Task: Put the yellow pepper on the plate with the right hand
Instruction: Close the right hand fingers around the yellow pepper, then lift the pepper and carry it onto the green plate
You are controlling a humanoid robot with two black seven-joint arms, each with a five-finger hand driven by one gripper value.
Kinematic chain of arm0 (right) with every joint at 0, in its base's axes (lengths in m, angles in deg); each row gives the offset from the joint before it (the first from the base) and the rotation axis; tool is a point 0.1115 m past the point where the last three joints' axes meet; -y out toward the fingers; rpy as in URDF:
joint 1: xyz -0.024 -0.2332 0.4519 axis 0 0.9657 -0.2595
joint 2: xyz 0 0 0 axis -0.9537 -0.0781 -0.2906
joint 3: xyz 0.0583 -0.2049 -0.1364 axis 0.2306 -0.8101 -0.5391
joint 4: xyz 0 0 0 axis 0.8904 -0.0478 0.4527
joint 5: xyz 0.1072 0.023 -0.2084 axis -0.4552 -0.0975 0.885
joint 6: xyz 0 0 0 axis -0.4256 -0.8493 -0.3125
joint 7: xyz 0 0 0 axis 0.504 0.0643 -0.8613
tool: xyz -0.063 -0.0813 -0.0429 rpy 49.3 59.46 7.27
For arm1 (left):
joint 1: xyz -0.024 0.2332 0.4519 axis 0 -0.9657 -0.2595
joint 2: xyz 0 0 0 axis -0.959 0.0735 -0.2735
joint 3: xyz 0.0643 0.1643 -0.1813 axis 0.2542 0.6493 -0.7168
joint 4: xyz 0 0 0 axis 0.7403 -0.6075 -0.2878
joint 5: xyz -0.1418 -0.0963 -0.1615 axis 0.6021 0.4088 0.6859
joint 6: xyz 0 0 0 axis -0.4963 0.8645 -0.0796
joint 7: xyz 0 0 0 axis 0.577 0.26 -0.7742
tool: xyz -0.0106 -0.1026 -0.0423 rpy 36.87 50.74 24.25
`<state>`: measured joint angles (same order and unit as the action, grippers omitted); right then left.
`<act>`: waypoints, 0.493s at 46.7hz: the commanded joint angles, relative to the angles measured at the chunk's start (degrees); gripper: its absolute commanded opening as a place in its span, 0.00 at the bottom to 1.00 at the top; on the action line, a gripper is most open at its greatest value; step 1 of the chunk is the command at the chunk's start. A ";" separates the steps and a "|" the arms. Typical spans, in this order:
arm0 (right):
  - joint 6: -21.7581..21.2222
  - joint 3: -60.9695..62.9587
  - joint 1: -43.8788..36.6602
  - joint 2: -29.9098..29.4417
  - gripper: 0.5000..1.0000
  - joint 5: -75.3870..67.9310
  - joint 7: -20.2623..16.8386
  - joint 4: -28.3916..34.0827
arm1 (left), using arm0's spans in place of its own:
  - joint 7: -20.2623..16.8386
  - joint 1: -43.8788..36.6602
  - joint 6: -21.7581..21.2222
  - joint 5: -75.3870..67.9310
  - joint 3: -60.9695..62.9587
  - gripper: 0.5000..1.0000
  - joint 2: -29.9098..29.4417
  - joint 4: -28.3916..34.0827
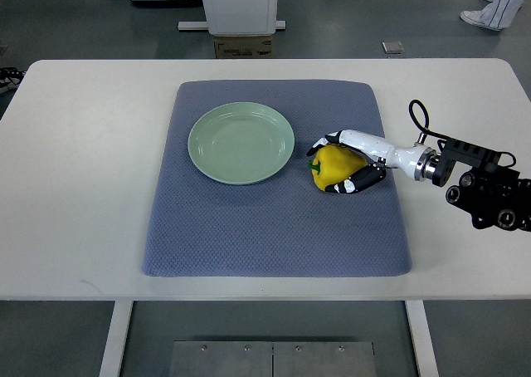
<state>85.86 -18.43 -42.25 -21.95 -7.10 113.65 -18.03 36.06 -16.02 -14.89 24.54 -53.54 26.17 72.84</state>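
The right hand [353, 163] comes in from the right and has its fingers curled around the yellow pepper [333, 166]. The pepper sits on the blue mat [274, 219], just beside the green plate [241, 142]. The mat lies on the white tabletop [83, 186].

Even, diffuse overhead light filling scene; bright but not harsh. White table [75, 186] showing no blown-out glare. Soft faint shadow lying under plate [241, 142] rim and beside right hand [348, 165]. Focus holding sharp across frame; slight barrel bending showing along table edges.
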 commanded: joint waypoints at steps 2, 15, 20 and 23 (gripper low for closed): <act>-0.03 0.38 -0.18 0.00 0.00 -0.44 0.00 -0.01 | 0.00 0.00 0.00 -0.06 0.00 1.00 0.00 -0.04; -0.12 3.90 -3.69 -1.41 0.00 -1.59 -1.95 0.16 | 0.00 0.00 0.00 0.02 0.00 1.00 0.00 -0.04; -0.12 3.98 -6.07 -3.16 0.00 -2.73 -3.36 0.16 | 0.00 0.00 0.00 -0.06 0.00 1.00 0.00 -0.04; -0.12 3.98 -7.12 -4.48 0.00 -3.52 -4.24 0.07 | 0.00 0.00 0.00 0.02 0.00 1.00 0.00 -0.04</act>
<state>85.70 -14.40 -48.35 -25.22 -9.90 110.27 -17.87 36.07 -16.02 -14.89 24.54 -53.53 26.17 72.84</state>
